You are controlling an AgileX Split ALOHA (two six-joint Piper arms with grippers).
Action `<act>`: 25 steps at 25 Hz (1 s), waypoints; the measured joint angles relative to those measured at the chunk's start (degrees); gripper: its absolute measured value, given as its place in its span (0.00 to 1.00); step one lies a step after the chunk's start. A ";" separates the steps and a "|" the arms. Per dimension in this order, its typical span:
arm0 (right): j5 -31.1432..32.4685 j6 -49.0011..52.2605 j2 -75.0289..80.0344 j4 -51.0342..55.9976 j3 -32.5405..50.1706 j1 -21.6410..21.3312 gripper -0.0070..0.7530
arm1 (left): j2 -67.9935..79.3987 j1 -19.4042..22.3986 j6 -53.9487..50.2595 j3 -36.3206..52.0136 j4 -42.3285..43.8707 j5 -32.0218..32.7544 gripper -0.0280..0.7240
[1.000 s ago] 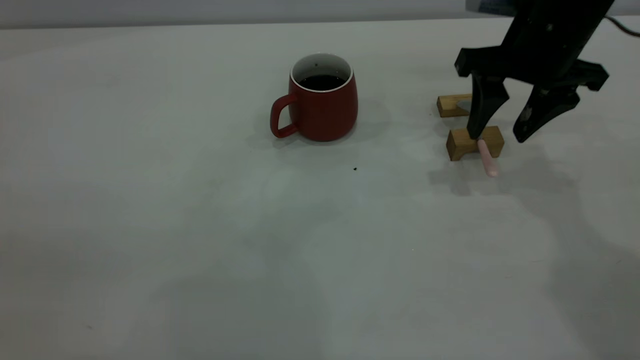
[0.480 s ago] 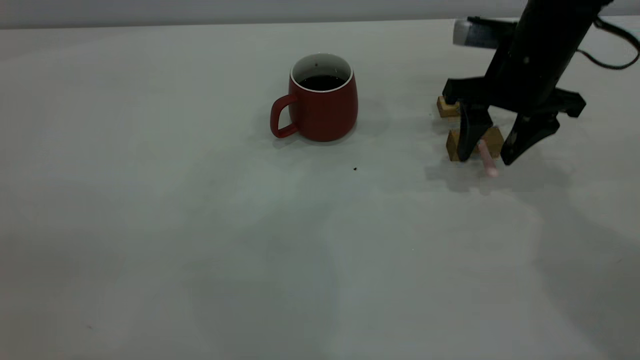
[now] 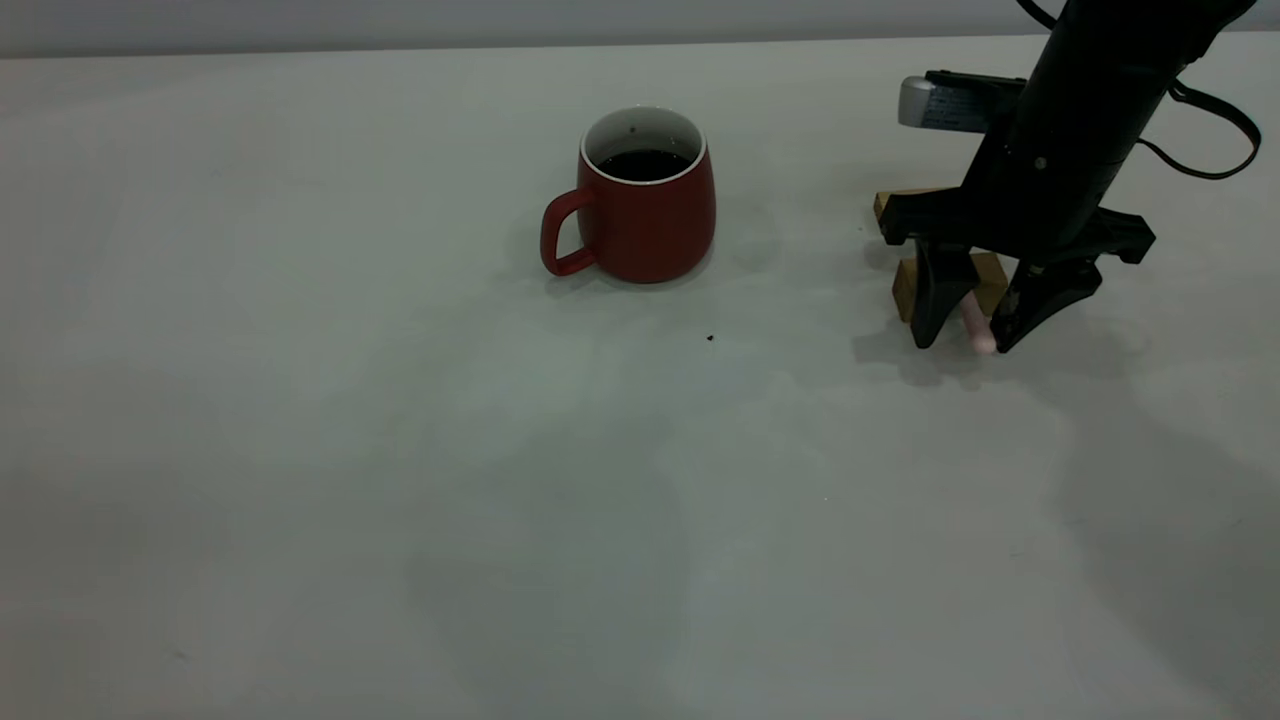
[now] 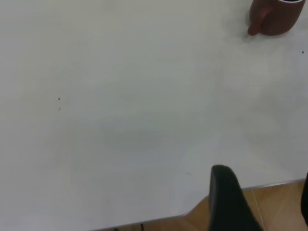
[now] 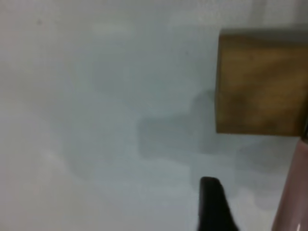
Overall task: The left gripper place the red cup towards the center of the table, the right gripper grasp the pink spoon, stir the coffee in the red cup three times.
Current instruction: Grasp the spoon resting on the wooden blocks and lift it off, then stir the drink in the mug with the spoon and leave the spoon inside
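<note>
Your right gripper (image 3: pixel 968 345) is down low at the right side of the table (image 3: pixel 400 480), fingertips almost on the surface, and it's straddling the handle end of the pink spoon (image 3: pixel 978 330). The jaws are partly open, fairly narrow, one finger on each side of the pink handle. From the exterior view I can't tell if either finger is actually touching it, so I wouldn't call it a grip. The right wrist view only gives you one dark fingertip (image 5: pixel 214 204) and a strip of the pink handle (image 5: pixel 291 192) with bare table between them, plus a wooden block.

The spoon is propped on the nearer of two small wooden blocks (image 3: pixel 985 275), with its handle sloping down toward the camera. The second block (image 3: pixel 885 205) sits just behind, mostly covered by the arm. The spoon's bowl end is hidden behind the gripper.

The red cup (image 3: pixel 640 215) is upright around the middle of the table, well apart from the spoon, handle pointing to the left arm's side, with the coffee (image 3: pixel 643 163) dark inside the white interior.

Your left gripper (image 4: pixel 260 202) doesn't show in the exterior view. Its own camera shows it back over the table edge, far from the cup (image 4: pixel 274 19), and one dark finger and a sliver of the other are all you get, so I can't tell its opening.
</note>
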 joint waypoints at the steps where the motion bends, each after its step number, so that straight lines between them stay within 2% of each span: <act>1: 0.66 0.00 0.00 0.00 0.00 0.00 0.61 | 0.00 0.00 0.00 0.00 0.00 0.00 0.63; 6: 1.55 0.00 0.00 -0.84 -0.04 0.00 0.19 | 0.00 0.00 0.00 0.00 0.00 0.00 0.63; 9: 2.29 0.00 -0.07 -1.43 -1.41 0.00 0.19 | 0.00 0.00 0.00 0.00 0.00 0.00 0.63; 14: 11.99 0.00 -2.95 2.90 -6.75 0.22 0.19 | 0.00 0.00 0.00 0.00 0.00 0.00 0.63; 19: 21.73 -0.68 -5.24 23.97 -12.57 3.78 0.19 | 0.00 0.00 0.00 0.00 0.00 0.00 0.63; 25: 27.08 -0.42 -3.36 50.58 -13.38 9.80 0.19 | 0.00 0.00 0.00 0.00 0.00 0.00 0.63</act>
